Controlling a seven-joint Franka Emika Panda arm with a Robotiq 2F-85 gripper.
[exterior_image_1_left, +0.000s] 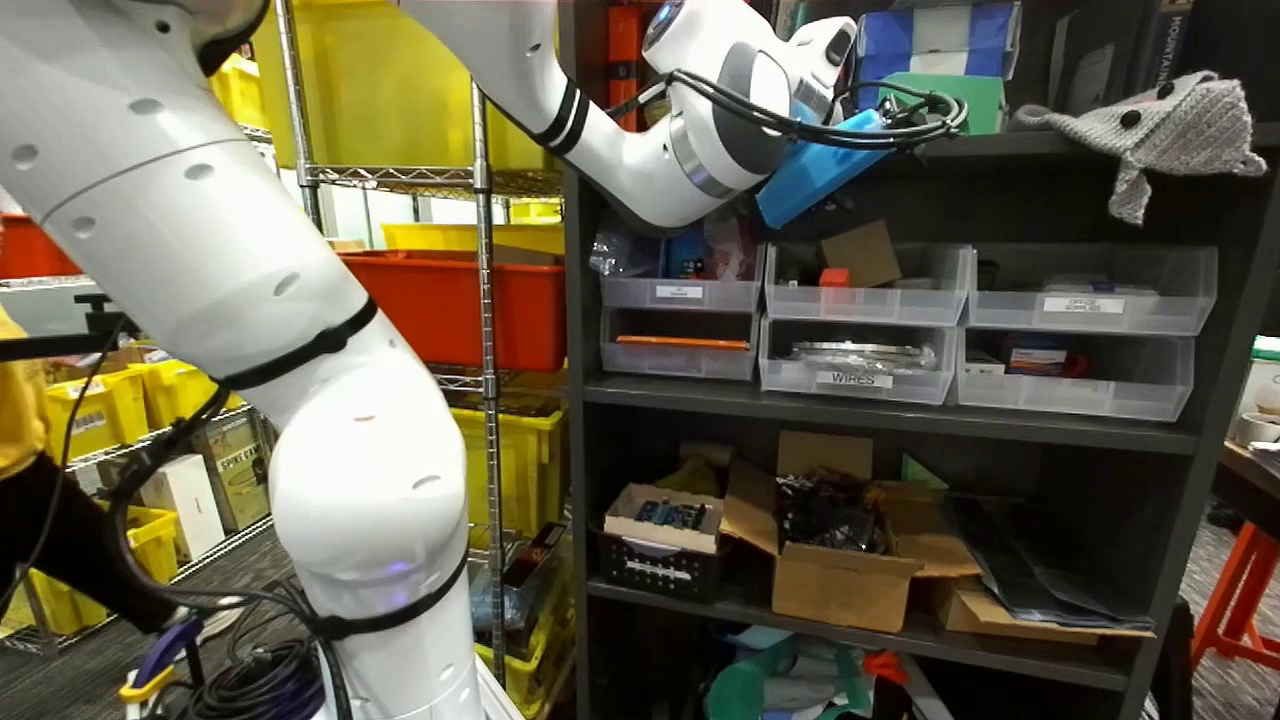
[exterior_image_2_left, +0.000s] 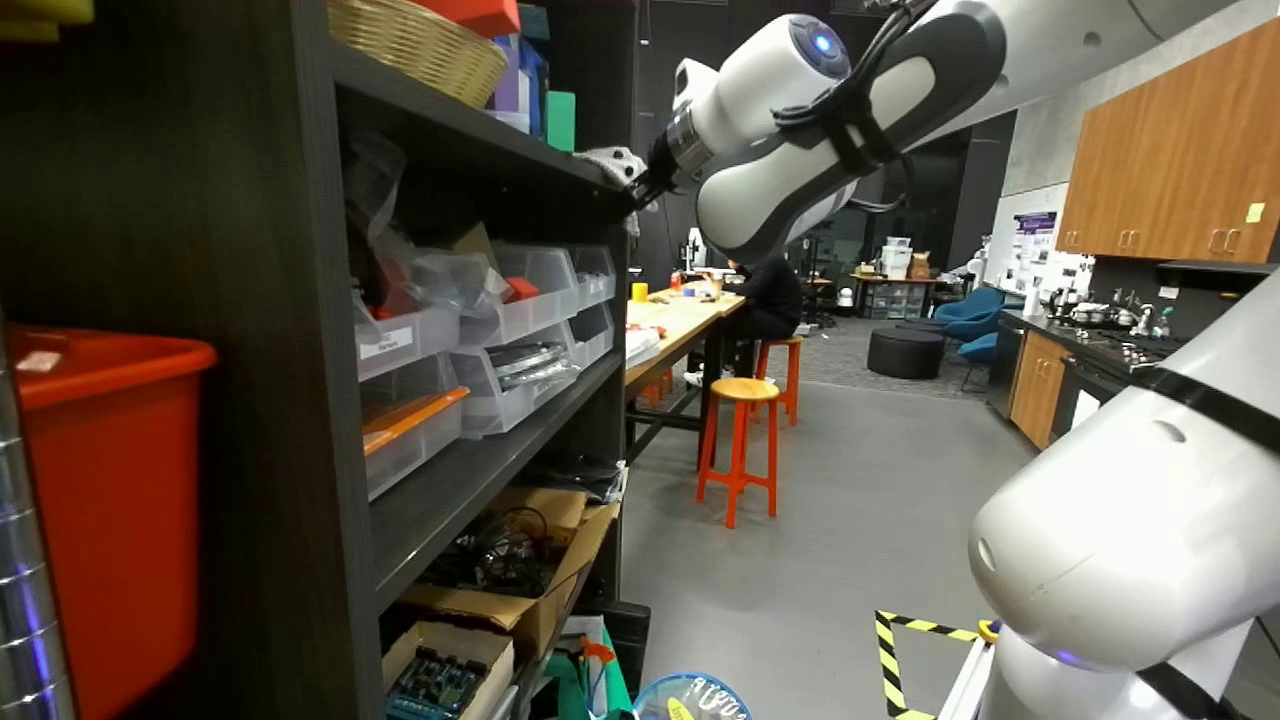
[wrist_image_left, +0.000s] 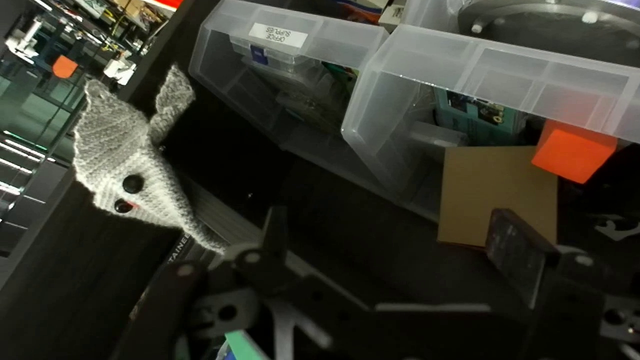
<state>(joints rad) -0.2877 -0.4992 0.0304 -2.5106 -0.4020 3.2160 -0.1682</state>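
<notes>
My gripper is open in the wrist view, with nothing between its fingers. In an exterior view the gripper is just below the upper shelf. A grey knitted toy with black eyes shows beside the left-hand finger. The toy lies over the upper shelf's edge in both exterior views. A brown cardboard piece shows behind the right-hand finger; it stands in a clear bin with an orange block. A bright blue piece shows by the wrist; I cannot tell whether it belongs to the arm.
Two rows of clear bins stand on the middle shelf, including an "office supplies" bin and a "wires" bin. Cardboard boxes sit lower. A wire rack with a red bin stands beside the dark shelf.
</notes>
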